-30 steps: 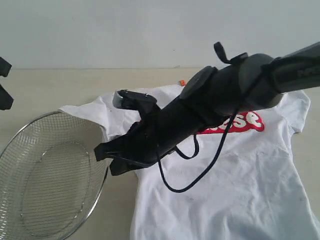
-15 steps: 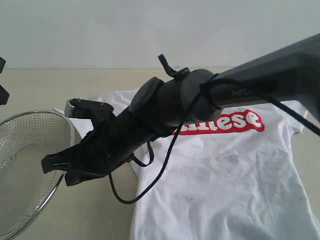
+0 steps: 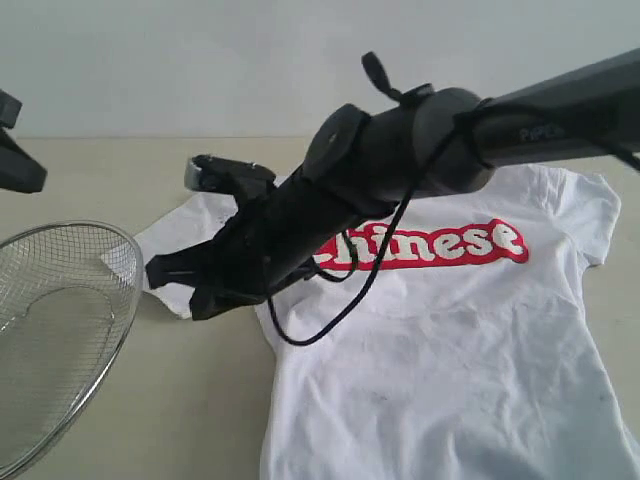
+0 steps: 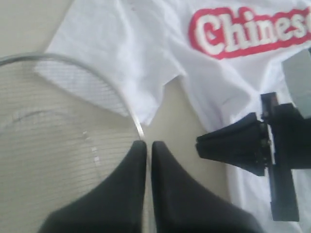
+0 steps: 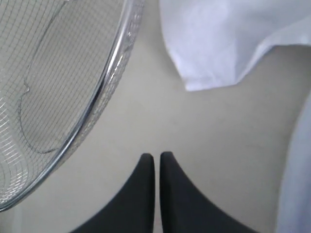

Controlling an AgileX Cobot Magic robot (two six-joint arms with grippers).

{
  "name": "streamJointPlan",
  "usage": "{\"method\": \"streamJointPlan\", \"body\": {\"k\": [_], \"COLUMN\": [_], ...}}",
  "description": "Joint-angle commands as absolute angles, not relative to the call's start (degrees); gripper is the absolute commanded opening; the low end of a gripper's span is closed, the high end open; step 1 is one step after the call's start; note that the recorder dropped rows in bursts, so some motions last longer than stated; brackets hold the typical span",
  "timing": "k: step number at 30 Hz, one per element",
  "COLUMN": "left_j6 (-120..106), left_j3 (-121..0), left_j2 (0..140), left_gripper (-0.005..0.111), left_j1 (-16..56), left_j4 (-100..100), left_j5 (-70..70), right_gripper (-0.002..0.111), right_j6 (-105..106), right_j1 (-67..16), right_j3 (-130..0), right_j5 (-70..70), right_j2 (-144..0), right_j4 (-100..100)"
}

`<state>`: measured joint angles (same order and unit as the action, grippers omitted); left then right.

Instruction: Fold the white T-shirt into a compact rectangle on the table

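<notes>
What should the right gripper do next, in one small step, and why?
Probably open the right gripper and move it toward the sleeve of the shirt. Its jaws are shut over bare table, between the basket and the sleeve, holding nothing, and the shirt lies flat, not yet folded.

Prob. a robotics lab / test rig: wide beige worktop point(image 3: 100, 180), plain pale wall point(image 3: 250, 60) behind its far edge, black cabled robot arm point(image 3: 560, 110) w/ "PiPER" label.
</notes>
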<state>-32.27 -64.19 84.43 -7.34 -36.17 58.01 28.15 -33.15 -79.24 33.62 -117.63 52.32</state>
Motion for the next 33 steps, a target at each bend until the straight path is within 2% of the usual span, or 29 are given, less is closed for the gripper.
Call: {"method": "streamJointPlan", "body": {"k": [1, 10, 18, 33], "left_j6": [-37.7, -31.7, -30.2, -25.9], "left_j3": [-66.4, -83.4, -97.4, -111.2], "left_j2": [90.7, 110.4, 124.1, 137.3], "left_gripper": [0.005, 0.005, 0.005, 0.005], "left_j1": [-5.2, 2.4, 2.6, 2.7], "left_j4": [-46.4, -37.6, -36.3, -28.5], "left_j5": [58.4, 58.7, 62.2, 67.5], "right_gripper": [0.000, 0.000, 0.000, 0.000], "right_j6": [26.1, 23.5, 19.8, 18.5], "right_j1": [-28.5, -22.5, -22.2, -22.2], "right_j3": [-79.5, -79.4, -77.5, -77.0], "right_j5": [35.8, 40.7, 41.2, 39.7], "right_j2": [-115.2, -113.8, -109.9, -105.6], "right_j4": [47.4, 39.7, 32.9, 31.4]}}
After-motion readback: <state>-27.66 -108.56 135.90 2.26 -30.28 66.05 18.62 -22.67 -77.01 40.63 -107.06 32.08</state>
